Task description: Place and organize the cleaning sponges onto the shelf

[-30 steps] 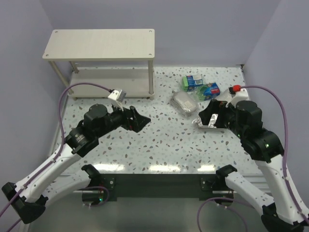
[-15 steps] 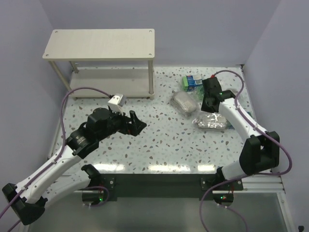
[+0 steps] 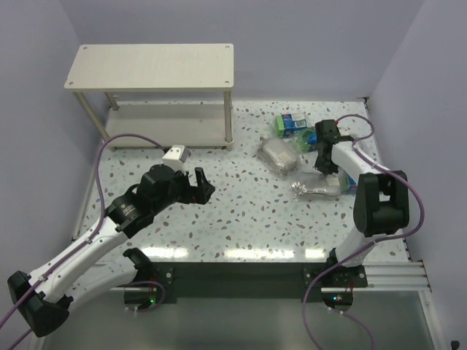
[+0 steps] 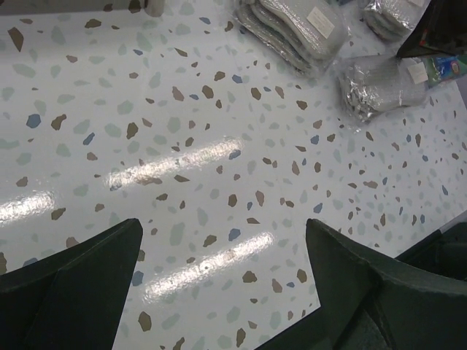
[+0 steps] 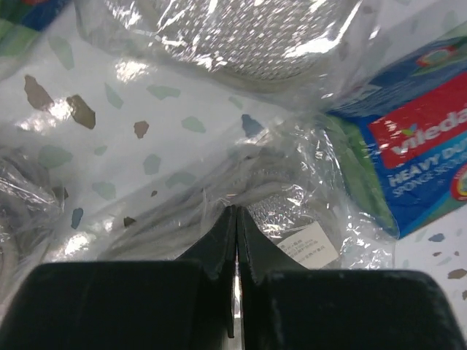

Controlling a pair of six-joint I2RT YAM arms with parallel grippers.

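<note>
The cleaning sponges lie in a cluster at the table's back right. A silvery scourer pack (image 3: 279,154) lies left of my right gripper (image 3: 323,169), with another (image 3: 315,187) just below it. A green pack (image 3: 292,122) sits behind them. In the right wrist view my right gripper (image 5: 236,210) is shut, its tips against the clear wrap of a scourer pack (image 5: 292,219). I cannot tell whether the film is pinched. A blue-red labelled green pack (image 5: 416,160) lies to its right. My left gripper (image 3: 206,186) (image 4: 222,233) hangs open over bare table. The shelf (image 3: 149,65) stands at the back left with nothing on it.
Purple walls close in the table at the back and both sides. From the left wrist camera, scourer packs (image 4: 292,29) (image 4: 379,87) lie at the top right beside the dark right arm (image 4: 438,29). A purple cable (image 3: 131,138) loops above the left arm.
The right arm came down onto the sponge cluster, and its gripper went from open to shut. The left arm shifted slightly left and down, still open.
</note>
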